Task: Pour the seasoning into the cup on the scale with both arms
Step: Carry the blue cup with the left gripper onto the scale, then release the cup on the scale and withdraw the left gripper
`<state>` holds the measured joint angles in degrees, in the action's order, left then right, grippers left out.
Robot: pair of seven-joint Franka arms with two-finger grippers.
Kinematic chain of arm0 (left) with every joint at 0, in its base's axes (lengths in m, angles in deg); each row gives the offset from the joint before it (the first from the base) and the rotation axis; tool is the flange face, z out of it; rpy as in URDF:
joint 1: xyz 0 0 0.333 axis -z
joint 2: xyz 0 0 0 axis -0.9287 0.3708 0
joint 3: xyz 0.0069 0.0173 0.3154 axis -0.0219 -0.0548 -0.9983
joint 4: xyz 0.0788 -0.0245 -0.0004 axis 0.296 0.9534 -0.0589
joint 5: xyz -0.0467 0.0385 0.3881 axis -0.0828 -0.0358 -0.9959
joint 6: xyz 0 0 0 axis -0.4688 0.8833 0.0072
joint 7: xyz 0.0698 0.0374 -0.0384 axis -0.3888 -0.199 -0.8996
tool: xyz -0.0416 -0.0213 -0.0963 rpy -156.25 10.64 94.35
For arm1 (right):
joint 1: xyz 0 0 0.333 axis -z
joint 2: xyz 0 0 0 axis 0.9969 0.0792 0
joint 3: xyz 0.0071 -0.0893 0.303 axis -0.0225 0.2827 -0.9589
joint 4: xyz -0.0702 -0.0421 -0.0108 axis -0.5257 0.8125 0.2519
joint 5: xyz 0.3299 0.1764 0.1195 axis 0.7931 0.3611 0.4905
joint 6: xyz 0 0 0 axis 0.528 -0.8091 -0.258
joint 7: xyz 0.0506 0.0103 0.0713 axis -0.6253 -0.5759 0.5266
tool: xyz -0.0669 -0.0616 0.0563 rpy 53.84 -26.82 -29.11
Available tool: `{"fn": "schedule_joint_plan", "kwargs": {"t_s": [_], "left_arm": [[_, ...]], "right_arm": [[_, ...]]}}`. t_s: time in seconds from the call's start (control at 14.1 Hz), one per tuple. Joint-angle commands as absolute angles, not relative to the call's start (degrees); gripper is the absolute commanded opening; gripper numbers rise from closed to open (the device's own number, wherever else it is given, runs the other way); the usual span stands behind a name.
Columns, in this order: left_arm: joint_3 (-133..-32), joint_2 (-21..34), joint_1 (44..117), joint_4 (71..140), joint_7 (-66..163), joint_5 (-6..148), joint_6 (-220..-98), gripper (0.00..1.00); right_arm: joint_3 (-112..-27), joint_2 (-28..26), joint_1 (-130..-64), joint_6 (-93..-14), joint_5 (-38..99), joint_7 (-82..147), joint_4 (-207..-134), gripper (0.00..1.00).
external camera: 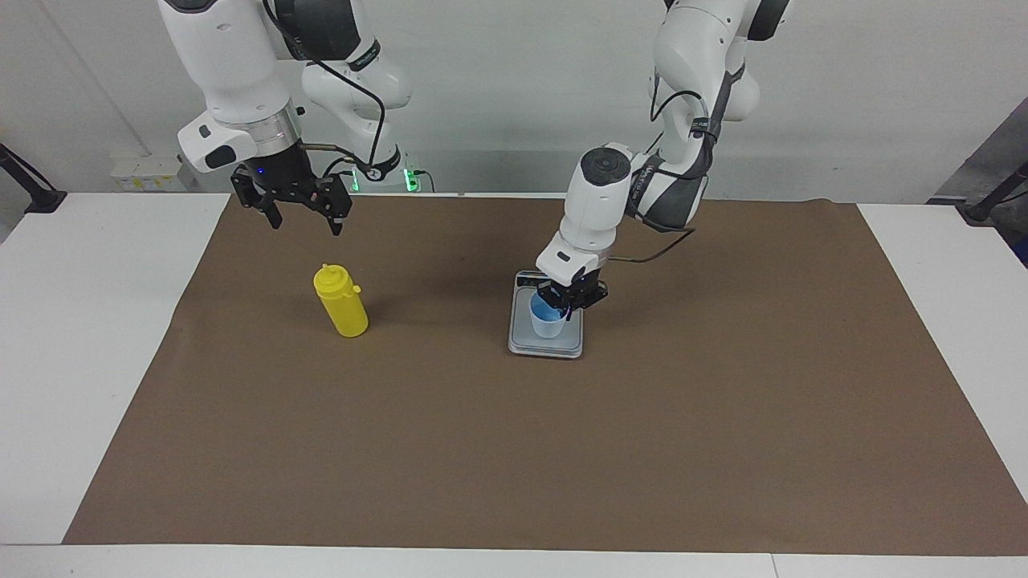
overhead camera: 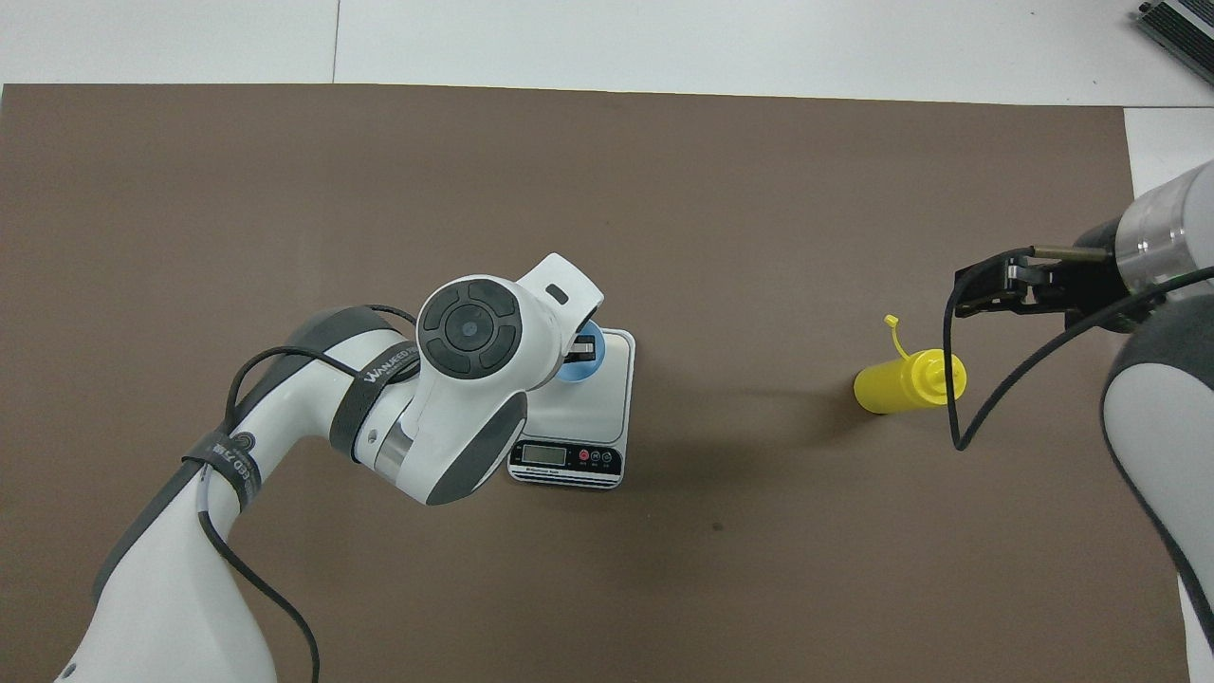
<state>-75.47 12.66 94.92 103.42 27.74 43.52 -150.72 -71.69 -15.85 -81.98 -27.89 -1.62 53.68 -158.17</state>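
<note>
The yellow seasoning bottle (external camera: 340, 302) stands upright on the brown mat toward the right arm's end; it also shows in the overhead view (overhead camera: 906, 381) with its cap tip hanging off. The light-blue cup (external camera: 548, 323) stands on the silver-grey scale (external camera: 554, 347) at mid-table. My left gripper (external camera: 564, 305) reaches down onto the cup's rim, one finger inside and one outside, shut on the cup's wall. In the overhead view the left arm's wrist hides most of the cup (overhead camera: 577, 370) on the scale (overhead camera: 609, 394). My right gripper (external camera: 305, 218) hangs open and empty in the air over the mat beside the bottle.
A brown mat (external camera: 514, 449) covers most of the white table (external camera: 88, 321). The scale's dark display strip (overhead camera: 565, 456) faces the robots. A black cable (overhead camera: 953, 417) of the right arm hangs over the bottle in the overhead view.
</note>
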Motion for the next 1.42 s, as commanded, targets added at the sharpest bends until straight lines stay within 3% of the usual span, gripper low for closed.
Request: {"fn": "schedule_joint_plan", "kwargs": {"t_s": [0.0,0.07,0.14,0.21,0.28,0.35,0.64,1.14,1.35], "left_arm": [[-76.35,12.96,95.83,103.48,26.43,42.18,-151.61,0.0],[-76.35,12.96,95.83,103.57,26.43,42.18,-151.61,0.0],[-76.35,12.96,95.83,103.65,26.43,42.18,-151.78,0.15],[-76.35,13.14,95.83,103.83,26.43,42.18,-152.56,0.6],[-76.35,13.31,95.92,104.44,26.43,42.18,-153.88,0.95],[-76.35,13.31,96.18,104.88,26.43,42.18,-154.76,1.0],[-77.14,10.52,94.96,103.4,26.95,42.18,-149.43,1.0],[-77.32,1.46,84.34,100.14,40.74,41.92,-134.83,1.0],[-77.41,-2.32,78.46,100.23,51.26,42.53,-130.79,1.0]], "right_arm": [[-72.04,-17.0,-81.06,-27.87,-1.39,52.67,-159.48,1.0],[-72.04,-17.0,-81.06,-27.87,-1.39,52.67,-159.48,1.0],[-72.04,-17.0,-81.06,-27.87,-1.3,52.67,-159.48,1.0],[-71.95,-17.0,-80.97,-27.78,-1.39,52.67,-159.48,1.0],[-71.86,-17.0,-80.97,-27.87,-1.39,52.5,-159.48,1.0],[-71.78,-17.0,-80.54,-28.04,-1.39,52.76,-159.48,1.0],[-71.86,-16.91,-79.92,-28.22,-1.3,52.49,-159.4,1.0],[-71.77,-16.74,-78.95,-28.74,-0.86,53.11,-158.96,1.0],[-71.69,-16.39,-75.27,-31.47,2.64,57.49,-159.05,1.0]]}}
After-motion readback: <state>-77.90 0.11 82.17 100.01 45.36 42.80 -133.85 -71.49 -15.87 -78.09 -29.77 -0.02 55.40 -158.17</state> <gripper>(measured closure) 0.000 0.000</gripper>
